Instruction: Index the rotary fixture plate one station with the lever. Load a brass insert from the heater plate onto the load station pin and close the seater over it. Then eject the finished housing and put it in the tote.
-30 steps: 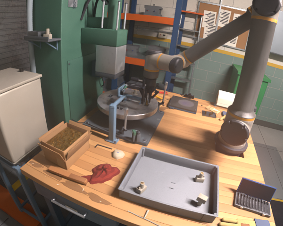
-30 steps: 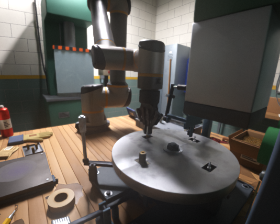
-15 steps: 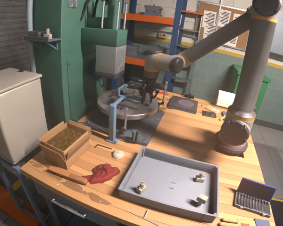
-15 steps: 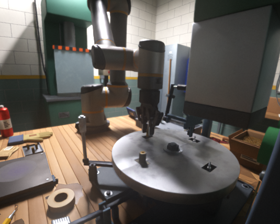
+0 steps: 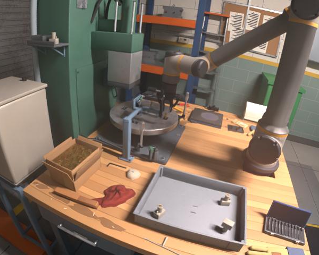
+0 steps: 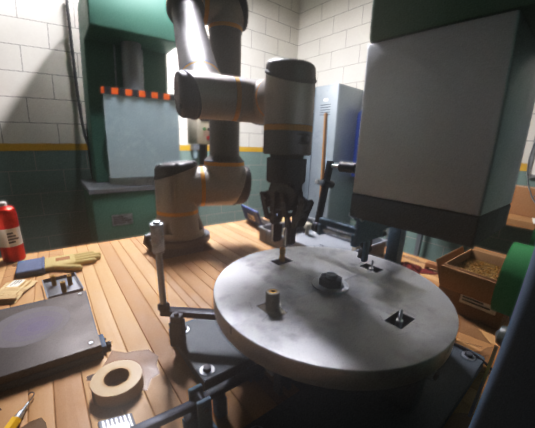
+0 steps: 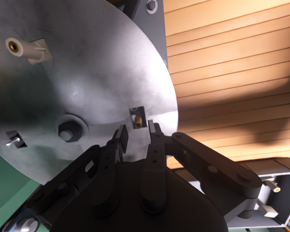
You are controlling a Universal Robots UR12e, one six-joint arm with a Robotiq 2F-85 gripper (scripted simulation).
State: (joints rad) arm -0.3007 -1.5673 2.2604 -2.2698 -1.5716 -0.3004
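Note:
The round steel fixture plate sits on the bench under the green press. My gripper hangs over the plate's rim nearest the arm, open and empty. Just below it the brass insert sits on the load station pin. A finished beige housing stands at the neighbouring station. The blue seater arm reaches over the plate from its post. The index lever stands upright beside the plate. The dark heater plate lies to the right. The grey tote is at the bench's near edge.
The tote holds three beige housings. A cardboard box of brass parts sits to the left, with a red rag near it. The press head overhangs the plate's far side. A tape roll lies by the heater plate.

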